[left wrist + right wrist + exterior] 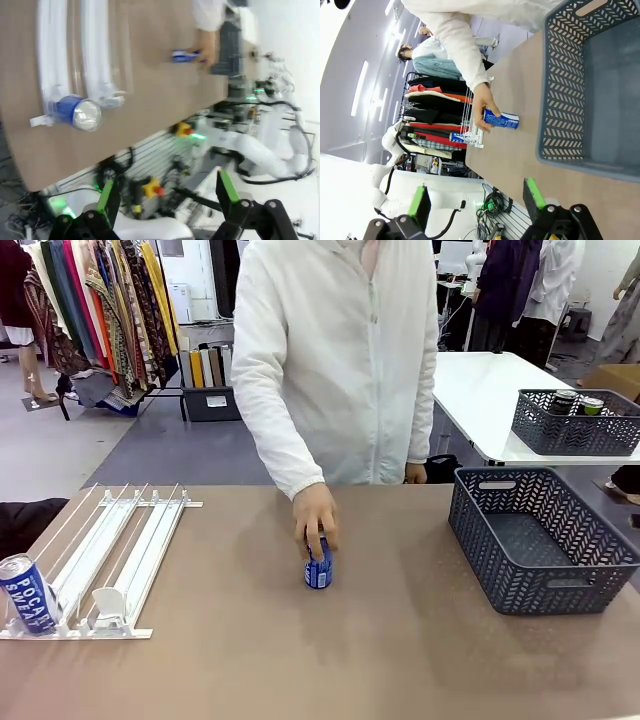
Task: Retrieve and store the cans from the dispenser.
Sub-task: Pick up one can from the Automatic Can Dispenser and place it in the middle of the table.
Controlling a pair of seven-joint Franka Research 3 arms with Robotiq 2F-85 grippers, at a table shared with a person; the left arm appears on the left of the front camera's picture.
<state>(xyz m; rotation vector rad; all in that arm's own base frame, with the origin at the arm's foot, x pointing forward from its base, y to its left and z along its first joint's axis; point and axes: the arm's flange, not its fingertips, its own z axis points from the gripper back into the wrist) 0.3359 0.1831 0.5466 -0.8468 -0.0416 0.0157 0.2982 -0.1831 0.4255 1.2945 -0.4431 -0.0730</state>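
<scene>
hand [315, 512] gripping blue can [318, 570] at mid-desk [400, 660]

the person's hand is closing over the top of the upright blue can at the centre of the desk. a second blue can [28, 592] is sitting at the near end of the dispenser [150, 540], toward 8 o'clock. a grey basket [480, 530] is sitting toward 3 o'clock. the left fingers [109, 195] and right fingers [534, 192] are both standing wide apart, holding nothing.

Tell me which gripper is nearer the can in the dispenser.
Left. The left gripper faces the can from just past the table's edge; the right gripper is by the basket, far across the table.
</scene>
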